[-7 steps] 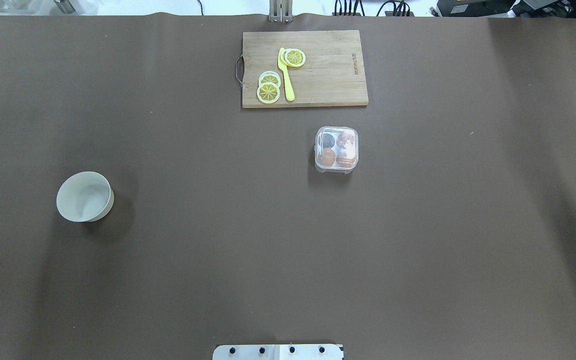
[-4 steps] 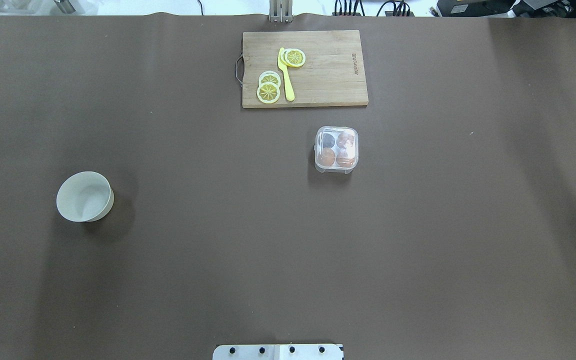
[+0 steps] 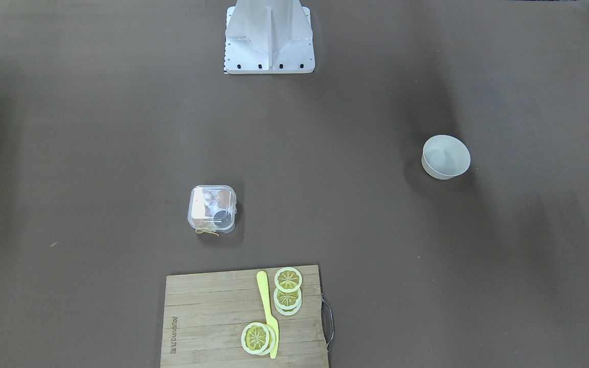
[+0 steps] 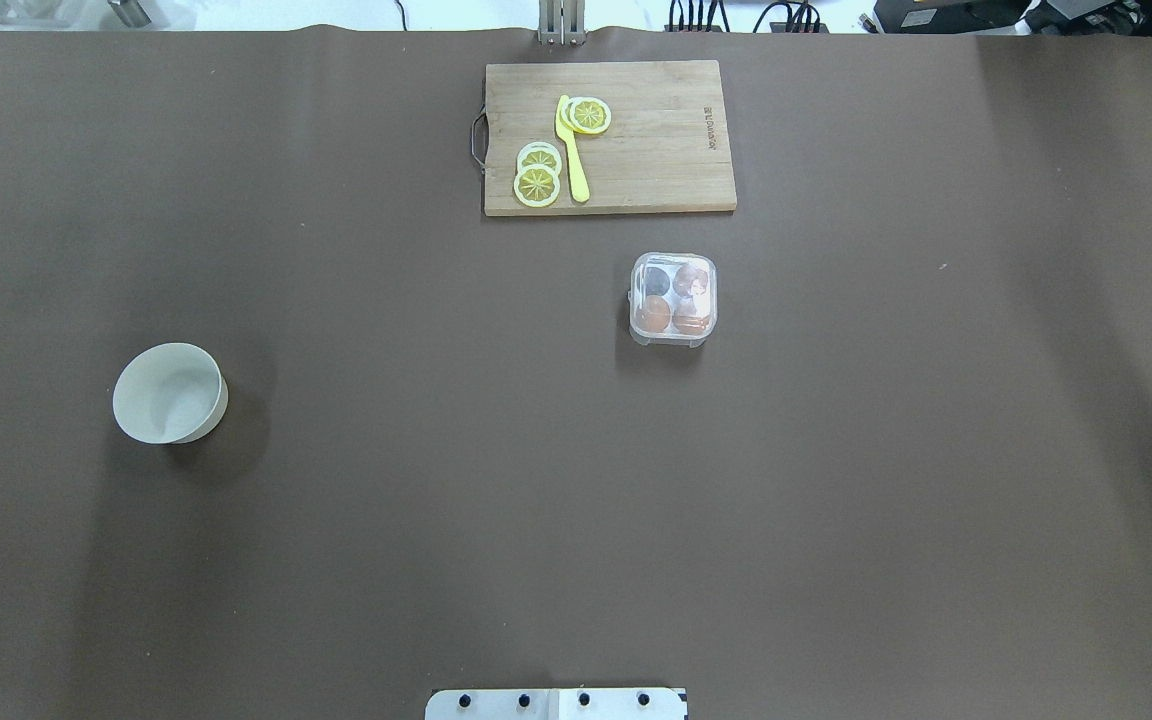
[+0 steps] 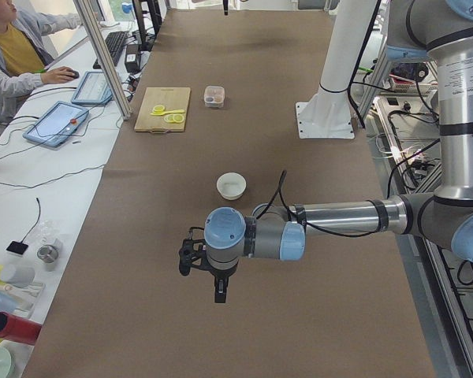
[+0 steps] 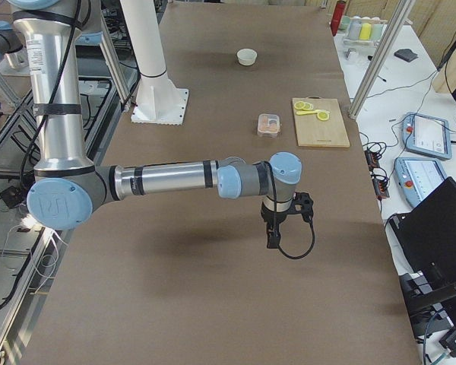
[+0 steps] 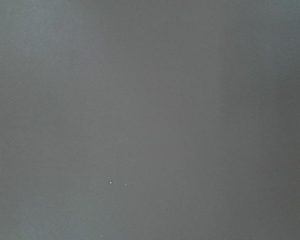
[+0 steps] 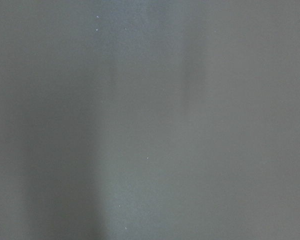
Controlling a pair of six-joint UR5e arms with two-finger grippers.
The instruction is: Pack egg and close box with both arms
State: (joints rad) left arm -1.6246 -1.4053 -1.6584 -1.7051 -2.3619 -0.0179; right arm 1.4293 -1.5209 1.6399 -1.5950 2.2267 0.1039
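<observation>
The clear box (image 4: 641,265) stands on the brown table just in front of the cutting board, with its lid down. Brown eggs (image 4: 650,315) show through the lid in three cells; the fourth cell looks dark. In the front view the box (image 3: 192,220) has its yellow string (image 3: 206,232) on the board side. My left gripper (image 5: 220,295) shows only in the exterior left view, hanging over bare table beyond the bowl; I cannot tell whether it is open or closed. My right gripper (image 6: 272,241) shows only in the exterior right view, over bare table far from the box (image 6: 269,124); I cannot tell whether it is open or closed. Both wrist views show only table.
A white bowl (image 4: 170,393) stands at the left. A wooden cutting board (image 4: 636,140) at the far edge carries lemon slices (image 4: 536,184) and a yellow knife (image 4: 572,150). The white base (image 4: 556,704) is at the near edge. An operator (image 5: 8,47) sits beside the table.
A dark tip at the right edge of the overhead view one second ago has left the view. The box, bowl and board have not moved.
</observation>
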